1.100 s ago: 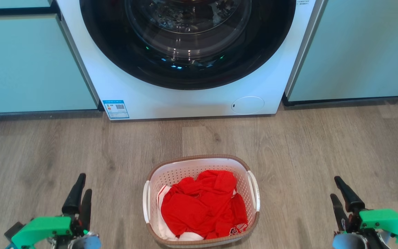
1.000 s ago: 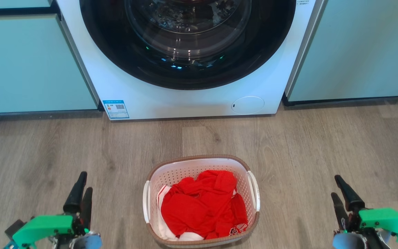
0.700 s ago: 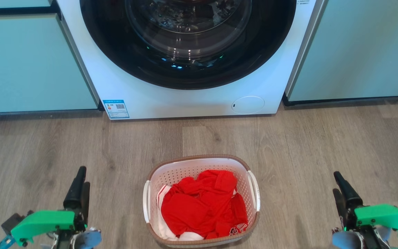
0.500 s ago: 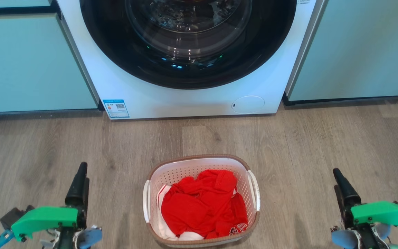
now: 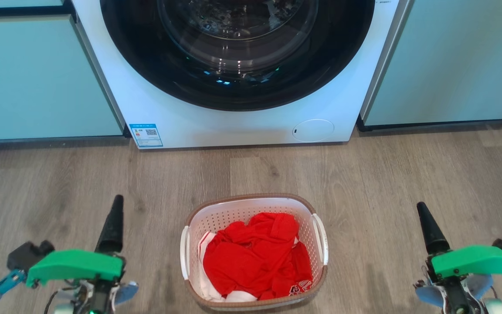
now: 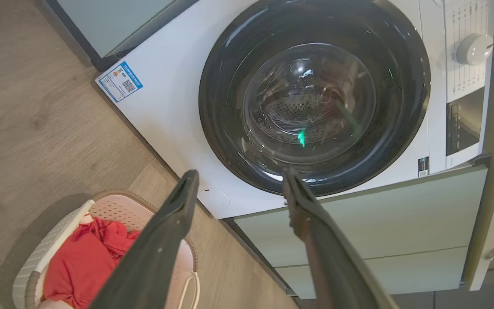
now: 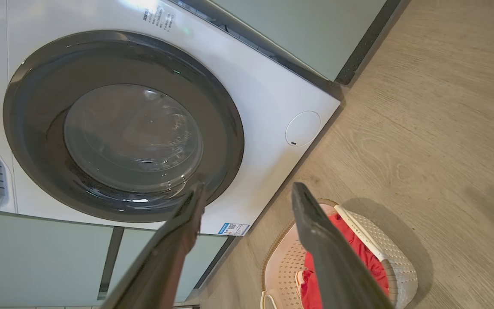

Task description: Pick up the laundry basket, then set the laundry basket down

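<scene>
Washer (image 5: 242, 126): top centre of head view, door shut. Risk, judged: could be knocked by a basket swung forward on lifting. Glossy white panel, round dark glass door.

Cabinets (image 5: 37, 78): either side of washer. Flat, matte, pale green fronts.

Floor (image 5: 59, 183): smooth grey-brown wood-grain planks. Likely to let the basket slide if pushed from one side only.

Basket (image 5: 251, 197): bottom centre, standing on floor near washer, between both tools and apart from each. Risk, judged: uneven hold at the handles (image 5: 320, 240) would tilt it and spill the load. Oval, white perforated plastic, brown woven-look rim, thin white side loops.

Garment (image 5: 255, 257): crumpled inside basket, soft red cloth over something white. Might snag a finger.

Left tool (image 6: 240, 174): lower left of head view, spread wide, holding nothing.

Right tool (image 7: 247, 189): lower right, equally wide, empty. Long dark tapered fingers, green mounts.
</scene>
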You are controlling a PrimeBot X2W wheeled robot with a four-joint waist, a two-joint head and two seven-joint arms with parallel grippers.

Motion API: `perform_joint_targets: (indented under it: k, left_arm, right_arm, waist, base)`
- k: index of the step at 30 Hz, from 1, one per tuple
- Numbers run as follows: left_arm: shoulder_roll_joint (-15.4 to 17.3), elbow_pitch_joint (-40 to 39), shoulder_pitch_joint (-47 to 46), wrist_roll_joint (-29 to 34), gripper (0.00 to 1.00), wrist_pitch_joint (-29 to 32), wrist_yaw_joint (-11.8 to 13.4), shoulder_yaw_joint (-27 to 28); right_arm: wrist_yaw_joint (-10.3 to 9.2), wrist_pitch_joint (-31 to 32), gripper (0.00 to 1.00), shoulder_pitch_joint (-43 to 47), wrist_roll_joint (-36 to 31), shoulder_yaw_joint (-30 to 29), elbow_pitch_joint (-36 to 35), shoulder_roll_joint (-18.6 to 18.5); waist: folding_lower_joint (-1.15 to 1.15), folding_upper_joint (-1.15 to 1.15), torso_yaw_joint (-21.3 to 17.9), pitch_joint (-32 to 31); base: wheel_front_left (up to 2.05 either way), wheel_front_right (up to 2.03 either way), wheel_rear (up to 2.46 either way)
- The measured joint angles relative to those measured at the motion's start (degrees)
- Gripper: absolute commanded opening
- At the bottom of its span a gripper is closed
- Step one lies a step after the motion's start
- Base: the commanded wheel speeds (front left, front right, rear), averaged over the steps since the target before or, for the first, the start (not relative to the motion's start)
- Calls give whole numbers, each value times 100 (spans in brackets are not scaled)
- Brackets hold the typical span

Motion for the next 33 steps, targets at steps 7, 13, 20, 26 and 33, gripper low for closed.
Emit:
perform_joint_targets:
  k: [7, 13, 20, 26, 33]
  left_arm:
    - [0, -134, 4, 838, 100, -101, 100, -113]
    - [10, -197, 14, 1455, 100, -201, 202, -236]
    - [77, -305, 29, 2040, 100, -330, 356, -422]
    - [134, -337, 123, 2405, 100, -408, 471, -527]
    - [165, -399, 216, 2859, 100, -504, 619, -632]
  right_arm:
    - [0, -102, 100, 2, -614, 101, -141, -2]
    - [0, -202, 100, 4, -1123, 191, -243, -2]
    - [0, -320, 100, 7, -1675, 301, -314, -3]
    - [0, -403, 100, 10, -2049, 343, -370, -4]
    - [0, -528, 100, 24, -2559, 393, -441, -7]
  waist:
    - [0, 0, -2, 14]
    - [0, 0, -2, 23]
    - [0, 0, -1, 25]
    - [0, 0, 1, 21]
    - [0, 0, -2, 24]
  base:
    - [0, 0, 0]
    - [0, 0, 0]
    - [0, 0, 0]
    - [0, 0, 0]
    - [0, 0, 0]
